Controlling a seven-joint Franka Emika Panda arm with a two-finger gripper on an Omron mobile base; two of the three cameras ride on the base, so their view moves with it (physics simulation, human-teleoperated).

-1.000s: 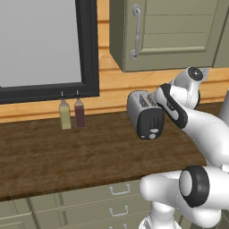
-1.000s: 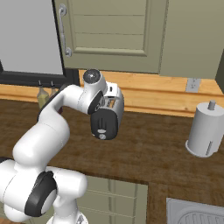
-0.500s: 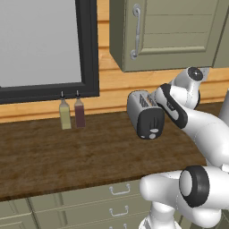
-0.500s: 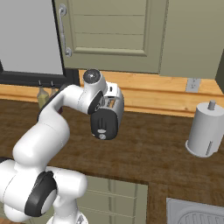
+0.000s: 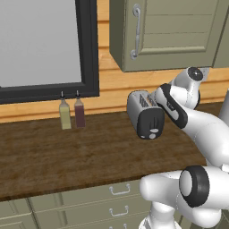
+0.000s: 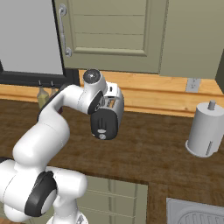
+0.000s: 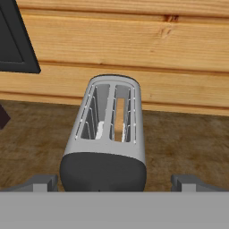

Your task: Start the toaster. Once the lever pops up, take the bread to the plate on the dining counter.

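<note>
The silver-grey toaster [image 5: 144, 114] [image 6: 106, 117] [image 7: 108, 134] stands on the dark wood counter against the wooden wall, its black end panel facing me. The pale lever [image 5: 154, 131] [image 6: 102, 130] is a small tab on that panel. A tan slice of bread [image 7: 119, 118] sits down in the right slot. My gripper [image 7: 116, 183] is open just above the black end, one fingertip on each side of it, touching nothing. The plate and the dining counter are out of view.
Two bottles [image 5: 65, 114] [image 5: 79, 112] stand at the wall left of the toaster under a black-framed window [image 5: 87, 49]. Right of it are a paper towel roll [image 6: 204, 129] and a sink corner [image 6: 197, 214]. A cabinet [image 5: 174, 36] hangs overhead.
</note>
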